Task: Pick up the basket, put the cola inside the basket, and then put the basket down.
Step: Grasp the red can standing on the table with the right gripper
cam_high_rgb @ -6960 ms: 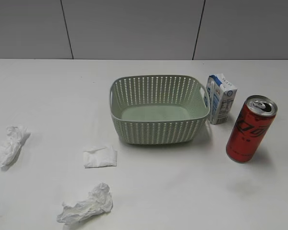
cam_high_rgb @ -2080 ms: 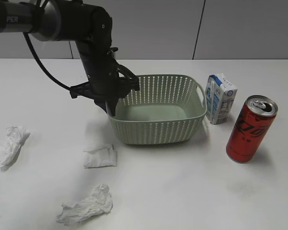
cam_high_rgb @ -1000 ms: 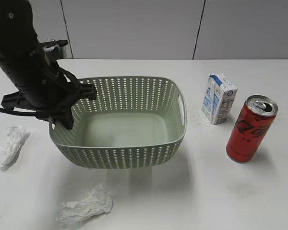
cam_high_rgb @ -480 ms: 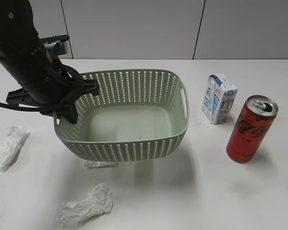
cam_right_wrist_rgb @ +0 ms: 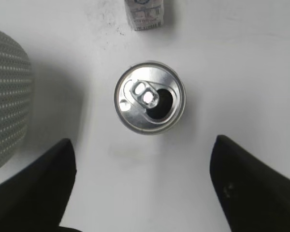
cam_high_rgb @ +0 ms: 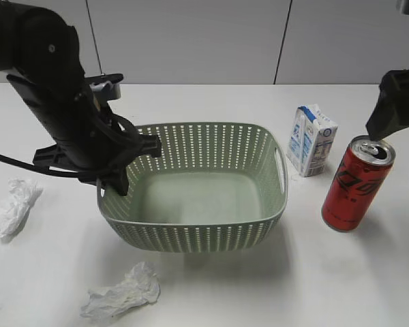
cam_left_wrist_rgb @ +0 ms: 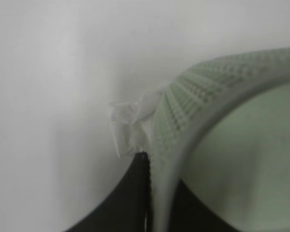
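Observation:
The pale sage-green basket [cam_high_rgb: 198, 235] hangs tilted a little above the table at centre. My left gripper [cam_high_rgb: 116, 178] is shut on its left rim, and in the left wrist view the two black fingers [cam_left_wrist_rgb: 157, 193] pinch the basket wall [cam_left_wrist_rgb: 183, 111]. The red cola can [cam_high_rgb: 356, 184] stands upright to the right of the basket, apart from it. My right gripper [cam_high_rgb: 388, 112] hovers just above the can, open and empty. In the right wrist view the can's silver top [cam_right_wrist_rgb: 149, 103] lies ahead of the spread fingers [cam_right_wrist_rgb: 142, 188], and the basket's edge [cam_right_wrist_rgb: 7, 96] shows at the left.
A blue-and-white carton [cam_high_rgb: 312, 139] stands behind the can, between it and the basket, and also shows in the right wrist view [cam_right_wrist_rgb: 144, 12]. Crumpled tissues lie at the far left [cam_high_rgb: 15, 204] and front left [cam_high_rgb: 123, 291]. Another tissue [cam_left_wrist_rgb: 128, 121] lies below the basket's corner.
My left gripper has carried the lifted basket to the right, toward the can. My right arm has come into view above the cola. The flat tissue is now hidden by the basket.

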Robot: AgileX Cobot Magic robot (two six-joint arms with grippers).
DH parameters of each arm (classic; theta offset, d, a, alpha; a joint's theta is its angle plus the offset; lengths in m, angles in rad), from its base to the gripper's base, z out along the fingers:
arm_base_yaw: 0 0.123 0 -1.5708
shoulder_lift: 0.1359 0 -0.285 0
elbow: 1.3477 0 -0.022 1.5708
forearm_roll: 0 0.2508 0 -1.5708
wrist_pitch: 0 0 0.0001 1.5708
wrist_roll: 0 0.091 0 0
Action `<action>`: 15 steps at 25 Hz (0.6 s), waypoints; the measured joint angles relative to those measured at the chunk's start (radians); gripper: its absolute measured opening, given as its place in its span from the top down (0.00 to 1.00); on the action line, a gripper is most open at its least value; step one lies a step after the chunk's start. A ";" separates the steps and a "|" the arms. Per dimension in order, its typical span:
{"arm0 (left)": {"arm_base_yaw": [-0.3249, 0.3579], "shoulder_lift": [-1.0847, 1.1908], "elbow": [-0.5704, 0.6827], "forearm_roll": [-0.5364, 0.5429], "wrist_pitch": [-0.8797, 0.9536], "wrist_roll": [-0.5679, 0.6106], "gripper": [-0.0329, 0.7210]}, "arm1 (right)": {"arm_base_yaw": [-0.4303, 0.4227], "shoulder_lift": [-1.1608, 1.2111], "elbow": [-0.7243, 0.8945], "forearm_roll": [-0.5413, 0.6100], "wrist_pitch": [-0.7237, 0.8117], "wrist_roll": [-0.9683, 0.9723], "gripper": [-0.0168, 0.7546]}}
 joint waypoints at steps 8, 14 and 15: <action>0.000 0.000 0.000 0.003 -0.012 0.000 0.96 | 0.003 0.110 -0.001 -0.021 -0.091 0.042 0.13; 0.000 0.000 0.000 0.010 -0.012 0.000 0.96 | 0.003 0.178 -0.001 -0.040 -0.117 0.058 0.13; 0.000 0.000 0.000 0.010 -0.012 0.000 0.96 | 0.003 0.191 -0.001 -0.047 -0.117 0.060 0.13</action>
